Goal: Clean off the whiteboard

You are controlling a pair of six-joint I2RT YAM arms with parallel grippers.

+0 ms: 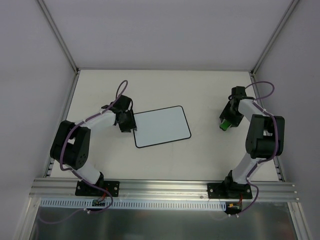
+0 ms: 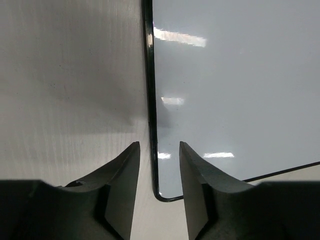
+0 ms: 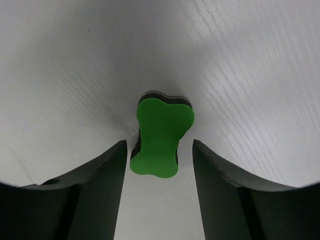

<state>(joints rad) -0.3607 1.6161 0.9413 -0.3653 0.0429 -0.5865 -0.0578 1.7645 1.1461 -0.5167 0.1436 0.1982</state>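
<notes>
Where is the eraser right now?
In the top view the eraser lies on the table's right side, well right of the whiteboard, between the open fingers of the right end effector.

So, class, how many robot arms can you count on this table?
2. The left arm reaches to the left edge of the whiteboard; the right arm stands on the right of the table, above the green eraser. None seems hidden.

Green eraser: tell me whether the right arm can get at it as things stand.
Probably yes. The right gripper has its open jaws on either side of the eraser, and nothing on the table blocks it.
</notes>
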